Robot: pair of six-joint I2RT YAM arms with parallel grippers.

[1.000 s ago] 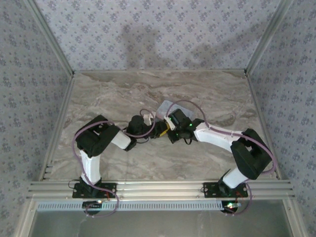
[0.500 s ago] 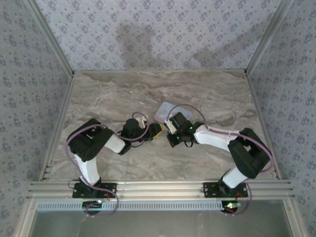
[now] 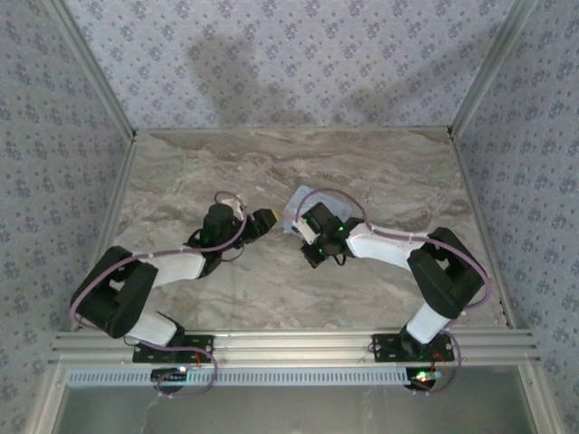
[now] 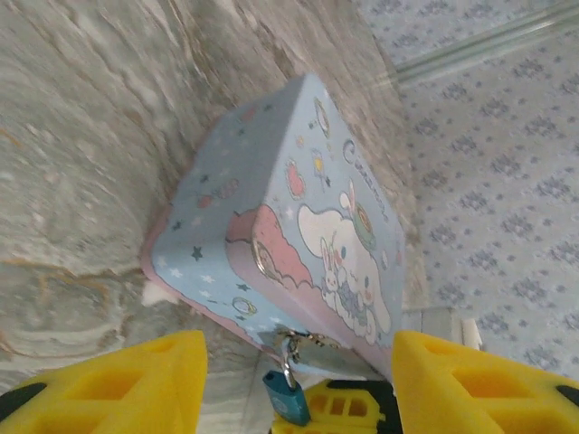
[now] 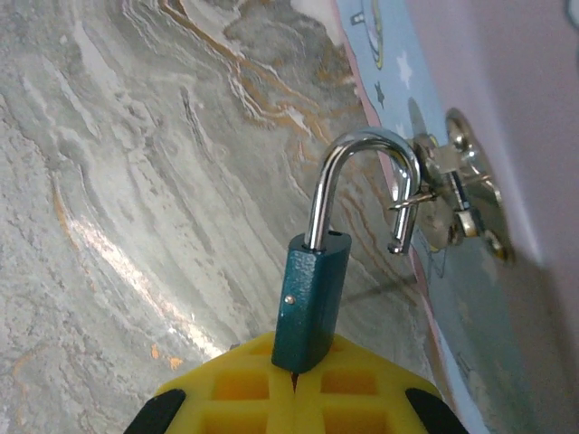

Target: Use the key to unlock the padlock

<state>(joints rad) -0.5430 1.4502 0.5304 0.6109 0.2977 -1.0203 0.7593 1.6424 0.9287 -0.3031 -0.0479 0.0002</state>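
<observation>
Padlock (image 5: pixel 312 289) clenched in right pincer (image 5: pixel 294 378), shackle (image 5: pixel 318 203) sprung: swing free end off tin (image 4: pixel 298 181)'s hasp (image 5: pixel 461 194); left pincer (image 4: pixel 303 384) released.

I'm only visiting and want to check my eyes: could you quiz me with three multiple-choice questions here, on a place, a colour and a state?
1. Where is the padlock? A. lying loose, untouched B. hooked on the latch of the tin C. inside the tin
2. What colour is its body? A. red B. teal C. silver
3. How is its shackle? A. open B. closed C. missing
Answers: 1 B, the shackle hangs in the latch while the right fingers pinch the body; 2 B, teal against the yellow fingers; 3 A, one shackle end stands free of the body.
</observation>
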